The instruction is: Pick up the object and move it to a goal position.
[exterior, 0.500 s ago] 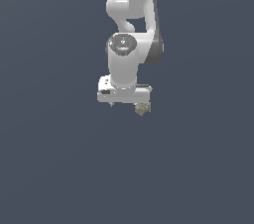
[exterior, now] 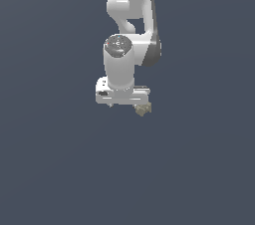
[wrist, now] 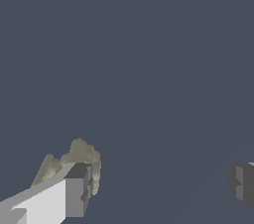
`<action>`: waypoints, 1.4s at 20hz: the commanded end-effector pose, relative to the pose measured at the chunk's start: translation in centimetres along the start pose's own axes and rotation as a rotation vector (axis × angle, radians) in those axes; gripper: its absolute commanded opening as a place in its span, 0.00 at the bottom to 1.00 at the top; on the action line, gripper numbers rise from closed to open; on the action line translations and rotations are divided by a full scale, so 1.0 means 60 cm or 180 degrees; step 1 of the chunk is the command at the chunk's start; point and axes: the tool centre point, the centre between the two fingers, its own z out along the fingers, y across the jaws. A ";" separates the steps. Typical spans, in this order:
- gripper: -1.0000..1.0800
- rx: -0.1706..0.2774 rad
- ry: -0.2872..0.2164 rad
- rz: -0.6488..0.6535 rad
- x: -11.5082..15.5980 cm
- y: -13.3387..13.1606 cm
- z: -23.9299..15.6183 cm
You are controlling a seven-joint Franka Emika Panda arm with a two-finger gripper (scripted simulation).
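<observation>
Tool [wrist: 158, 188] jaws wide apart, object [wrist: 74, 163] beside one finger [wrist: 74, 191].

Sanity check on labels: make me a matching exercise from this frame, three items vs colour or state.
Column 1:
1. object
2. pincer
3. arm

Column 2:
A. white, curving down from above
B. olive-tan, mottled, beside one finger
C. open, fingers wide apart

Pairs: 1-B, 2-C, 3-A
</observation>
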 end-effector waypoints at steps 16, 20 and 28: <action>0.96 0.0015 0.0012 0.0268 -0.004 -0.012 0.007; 0.96 0.0013 0.0019 0.0449 -0.009 -0.022 0.012; 0.96 0.0010 0.0041 0.0962 -0.024 -0.052 0.026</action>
